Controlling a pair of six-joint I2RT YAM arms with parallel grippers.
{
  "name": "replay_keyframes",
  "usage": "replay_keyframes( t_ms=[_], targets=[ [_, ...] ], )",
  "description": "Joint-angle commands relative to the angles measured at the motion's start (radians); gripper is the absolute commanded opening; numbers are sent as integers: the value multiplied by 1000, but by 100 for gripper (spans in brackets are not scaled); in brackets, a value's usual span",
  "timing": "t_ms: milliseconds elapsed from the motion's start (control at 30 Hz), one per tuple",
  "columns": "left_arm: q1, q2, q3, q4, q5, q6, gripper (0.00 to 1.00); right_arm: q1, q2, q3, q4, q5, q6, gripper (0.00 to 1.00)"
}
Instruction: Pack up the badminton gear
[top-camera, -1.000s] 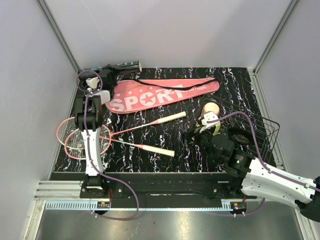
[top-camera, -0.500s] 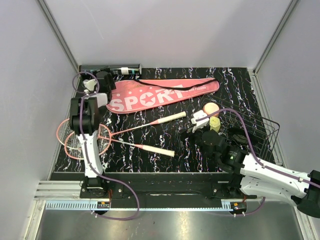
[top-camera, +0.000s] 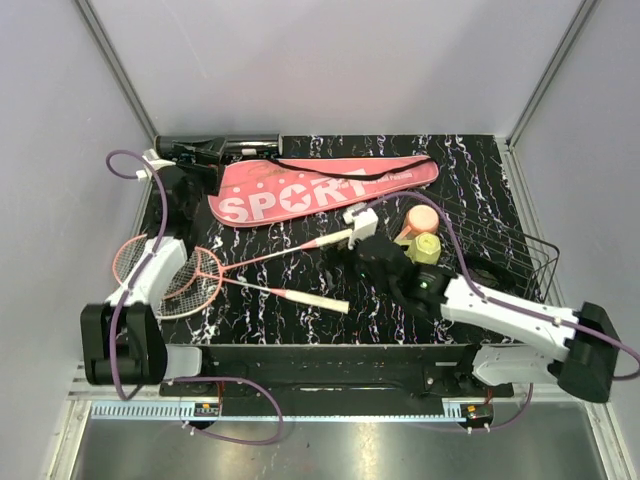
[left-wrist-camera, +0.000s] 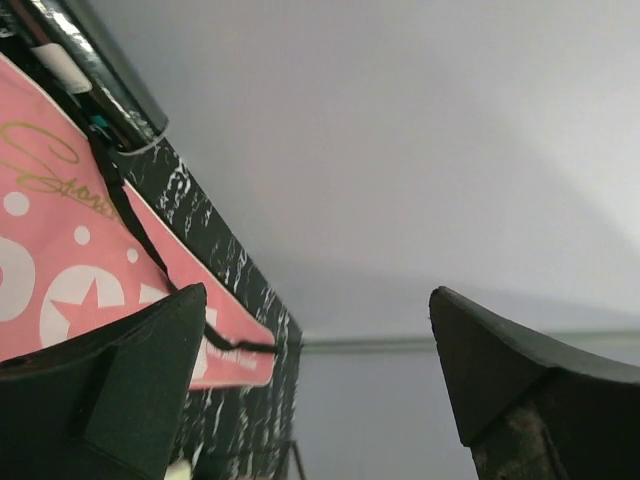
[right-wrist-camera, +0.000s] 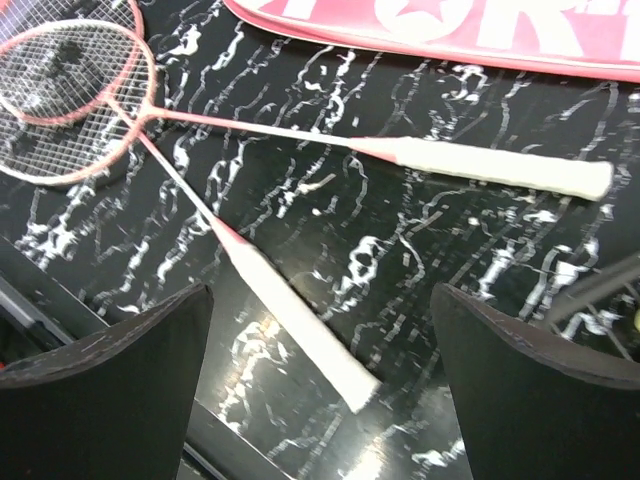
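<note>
Left gripper moves high above the table, clear of the black tube along the back edge. Right gripper hovers by one racquet handle. I see the pink cover lying between the tube and the racquets.

Left wrist: fingers spread wide, gripping nothing, cover and tube beyond.

Right wrist: fingers wide apart, empty, both racquets flat on the table below.

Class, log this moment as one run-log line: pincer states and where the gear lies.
left pincer: open, empty, clear of tube | right pincer: open, empty, over racquet handles | cover: lying flat
</note>
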Motion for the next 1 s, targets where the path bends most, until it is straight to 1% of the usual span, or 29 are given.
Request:
replay_keyframes(
  t_ms=[0,33,67,100,133,167,200,233,267,300,333,367,400,433,500,533,567,633,667,700,733,767,833,900,967],
  targets=[
    [1,-159,67,-243,194,365,98,-69,190,174,-10,-102,185,100],
    [1,-171,125,-335,212,415,98,-95,227,201,-14,-189,217,100],
    [1,-179,153,-374,235,458,98,-130,264,250,-11,-237,252,100],
    [1,-188,181,-411,270,530,98,-162,334,277,-7,-276,328,100],
    [1,-190,232,-476,286,559,99,-219,370,304,-7,-312,363,100],
    [1,-195,254,-501,298,587,99,-236,410,379,-20,-304,380,100],
    [1,-196,270,-521,315,637,98,-247,491,422,-34,-278,362,100],
    [1,-201,280,-552,321,653,98,-255,531,470,-56,-177,343,100],
    [1,-217,276,-564,317,665,98,-261,576,566,-104,-123,325,100],
    [1,-228,265,-569,305,684,98,-273,658,617,-137,-85,315,100],
    [1,-239,229,-552,301,695,98,-288,697,669,-166,-54,315,100],
    [1,-251,213,-554,292,702,98,-319,735,761,-206,-35,323,100],
    [1,-271,204,-564,271,683,98,-334,799,798,-217,-8,350,100],
    [3,-280,193,-548,278,678,98,-348,830,832,-227,55,378,100],
    [3,-294,189,-523,314,675,98,-397,910,912,-237,87,456,100],
    [3,-297,192,-526,317,675,98,-414,938,941,-237,107,469,100],
    [3,-299,192,-531,318,673,98,-423,967,1003,-237,120,475,100],
    [6,-300,184,-531,321,658,98,-440,1067,1083,-237,137,422,100],
    [7,-300,182,-529,324,655,98,-442,1100,1170,-229,126,386,100],
    [9,-300,181,-528,334,650,98,-443,1172,1211,-209,97,287,100],
    [8,-299,176,-520,340,644,98,-442,1206,1245,-186,1,222,100],
    [9,-294,175,-518,353,635,98,-443,1264,1306,-147,-65,78,100],
    [9,-291,170,-508,361,633,98,-443,1314,1354,-119,-225,-49,100],
    [9,-282,167,-508,363,632,98,-445,1369,1404,-106,-261,-176,100],
    [9,-270,166,-506,370,623,98,-443,1419,1455,-96,-250,-262,100]
  ],
)
